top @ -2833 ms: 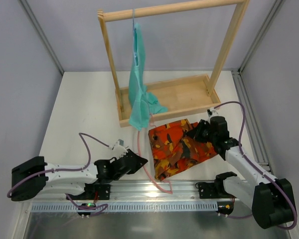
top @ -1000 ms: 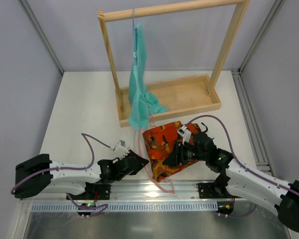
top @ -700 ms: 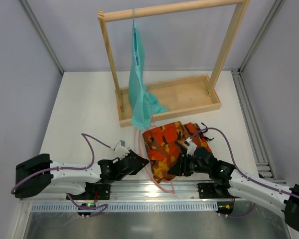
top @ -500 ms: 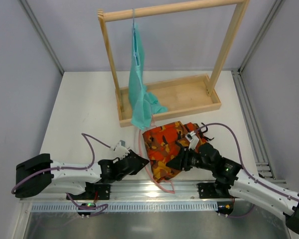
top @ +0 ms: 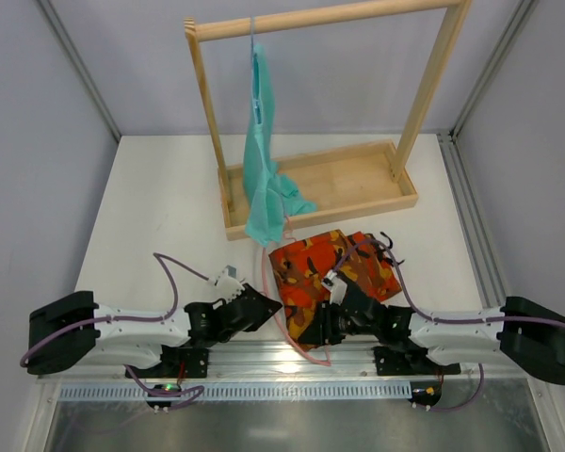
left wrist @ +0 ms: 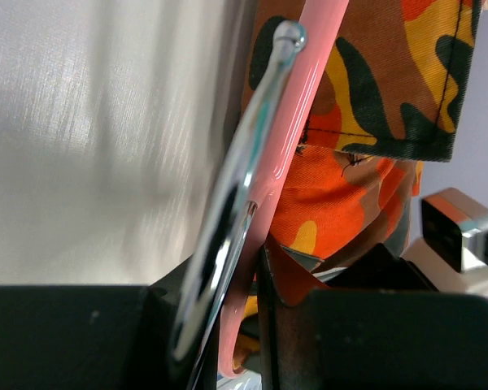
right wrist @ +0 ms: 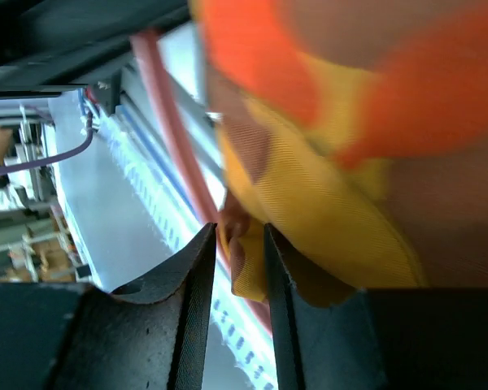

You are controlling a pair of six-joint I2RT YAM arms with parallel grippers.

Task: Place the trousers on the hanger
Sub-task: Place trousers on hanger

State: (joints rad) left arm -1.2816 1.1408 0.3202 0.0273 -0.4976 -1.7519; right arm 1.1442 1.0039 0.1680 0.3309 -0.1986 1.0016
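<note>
The camouflage trousers [top: 334, 264] lie crumpled on the white table, just in front of the wooden rack's base. The pink hanger [top: 266, 268] runs along their left edge and curves toward the front rail. My left gripper [top: 264, 306] is shut on the hanger [left wrist: 297, 122], with its metal hook lying against the pink arm. The trousers [left wrist: 366, 73] lie just beyond it. My right gripper [top: 306, 325] sits low at the trousers' near corner. Its jaws [right wrist: 237, 244] stand narrow around a yellow fold of the trousers [right wrist: 325, 162], with the hanger [right wrist: 167, 122] behind.
A wooden rack [top: 311, 19] with a tray base [top: 358, 202] stands at the back. A teal garment [top: 262, 160] hangs from the rack, its hem reaching the tray's front. An aluminium rail [top: 264, 372] runs along the near table edge. Enclosure walls stand on both sides.
My right arm swung from the trousers' right side down to their near corner and opened its jaws a little around the cloth. The trousers bunched slightly. My left arm stayed put.
</note>
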